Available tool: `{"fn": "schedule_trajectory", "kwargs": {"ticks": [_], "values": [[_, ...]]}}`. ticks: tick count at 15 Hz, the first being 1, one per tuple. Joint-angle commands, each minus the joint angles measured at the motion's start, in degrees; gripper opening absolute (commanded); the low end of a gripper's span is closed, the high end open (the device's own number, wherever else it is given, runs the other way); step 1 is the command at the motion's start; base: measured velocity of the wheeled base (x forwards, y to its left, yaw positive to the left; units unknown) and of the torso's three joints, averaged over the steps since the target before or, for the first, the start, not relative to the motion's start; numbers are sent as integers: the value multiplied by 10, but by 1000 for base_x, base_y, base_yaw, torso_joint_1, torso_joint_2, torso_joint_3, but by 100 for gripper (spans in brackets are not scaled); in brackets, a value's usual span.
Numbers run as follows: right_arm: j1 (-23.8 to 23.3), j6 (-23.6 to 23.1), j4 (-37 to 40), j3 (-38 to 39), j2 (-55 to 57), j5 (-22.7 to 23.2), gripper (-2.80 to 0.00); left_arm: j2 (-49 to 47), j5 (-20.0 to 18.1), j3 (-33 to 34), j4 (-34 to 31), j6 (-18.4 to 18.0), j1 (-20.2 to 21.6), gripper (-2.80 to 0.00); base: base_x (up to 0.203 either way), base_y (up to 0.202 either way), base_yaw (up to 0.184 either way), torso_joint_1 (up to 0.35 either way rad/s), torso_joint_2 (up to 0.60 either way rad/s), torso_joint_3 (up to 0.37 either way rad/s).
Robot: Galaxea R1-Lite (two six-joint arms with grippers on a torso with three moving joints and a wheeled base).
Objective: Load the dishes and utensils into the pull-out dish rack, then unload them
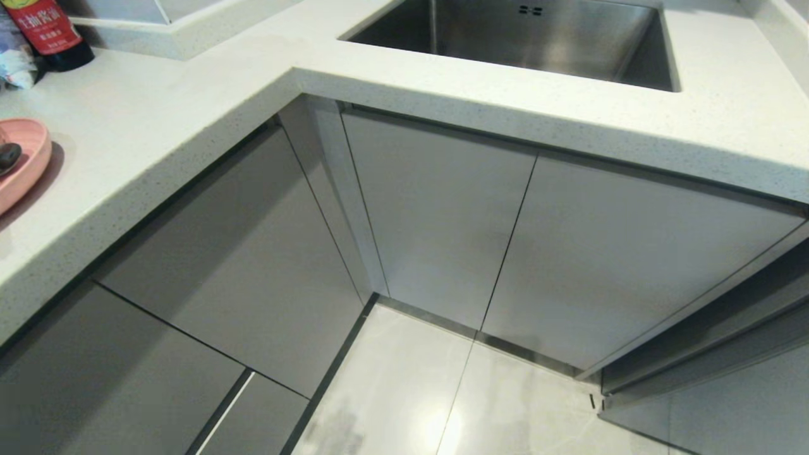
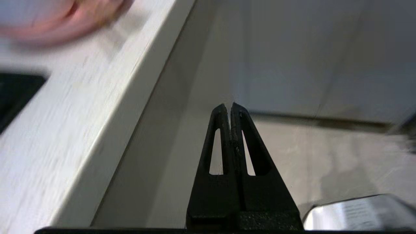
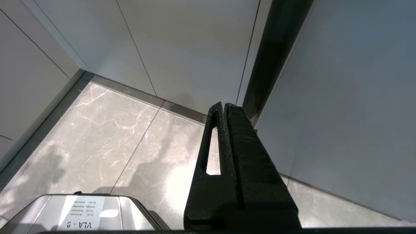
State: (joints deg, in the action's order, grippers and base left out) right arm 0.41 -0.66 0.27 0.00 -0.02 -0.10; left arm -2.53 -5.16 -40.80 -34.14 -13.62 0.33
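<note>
Both grippers, the left gripper [image 2: 230, 109] and the parked right gripper [image 3: 224, 109], are pinched closed and empty, the pink plate [image 1: 25, 161] sits on the countertop [image 1: 158, 120] at nine o'clock, and the rack seems still hidden behind closed cabinet fronts [image 1: 436, 215], so I think the left should first find the right panel's edge and pull straight.

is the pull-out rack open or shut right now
Shut, it seems: every grey cabinet front under the countertop sits flush, with no wire rack showing. Which front hides it, cannot tell.
</note>
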Motion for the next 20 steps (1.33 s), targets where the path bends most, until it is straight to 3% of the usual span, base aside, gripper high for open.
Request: {"fn": "schedule_trajectory", "kwargs": {"ticks": [1,3,5,10,11,15,17,20], "values": [[0,0,0,0,-1,0,-280,28,61,31,-9,0,-1,-280,0,0,0,0,0,0],[0,0,0,0,-1,0,-280,27,73,92,23,29,-2,-280,0,0,0,0,0,0],[0,0,0,0,-1,0,-280,27,79,166,104,70,-2,-280,0,0,0,0,0,0],[0,0,0,0,-1,0,-280,26,101,404,458,78,-2,-280,0,0,0,0,0,0],[0,0,0,0,-1,0,-280,26,101,409,464,79,-2,-280,0,0,0,0,0,0],[0,0,0,0,-1,0,-280,25,43,408,338,69,-2,-280,0,0,0,0,0,0],[0,0,1,0,-1,0,-280,26,40,407,341,68,-2,-280,0,0,0,0,0,0],[0,0,0,0,-1,0,-280,26,45,408,343,111,-2,-280,0,0,0,0,0,0]]}}
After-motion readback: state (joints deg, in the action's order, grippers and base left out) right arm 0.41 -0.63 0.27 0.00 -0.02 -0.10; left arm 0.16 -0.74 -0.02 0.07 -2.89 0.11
